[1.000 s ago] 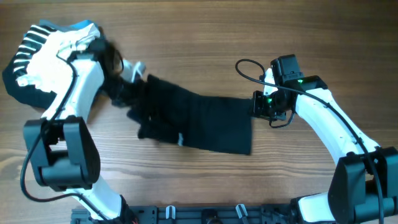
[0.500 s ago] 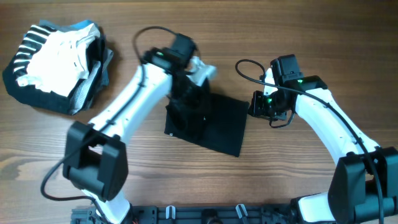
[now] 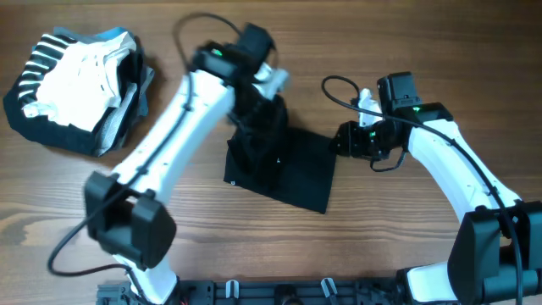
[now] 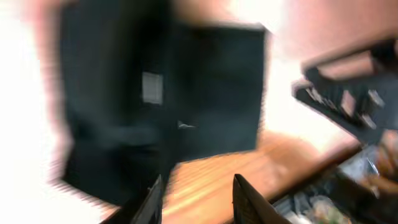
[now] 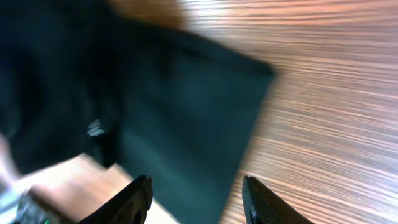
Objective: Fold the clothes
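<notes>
Table: a brown wood-grain tabletop (image 3: 423,51) carries everything.
Shirt: the large plain black soft-fabric T-shirt (image 3: 298,174) lies folded into a rough rectangle at the table's centre (slightly skewed), bunched under the left arm.
Pile: a crumpled white garment (image 3: 76,72) sits on a black-and-white striped garment (image 3: 34,63) at the far left, well apart from the shirt.
Left arm: the left gripper (image 4: 198,183) has its fingers spread and empty, above the shirt's edge.
Right arm: the right gripper (image 5: 198,182) has its fingers spread and empty, just beside the shirt's right edge.
Label: a small pale label (image 4: 152,87) shows on the black fabric.

The clothes (image 3: 296,174) lie on the table (image 3: 373,246), garment pile (image 3: 74,78) well apart leftward
</notes>
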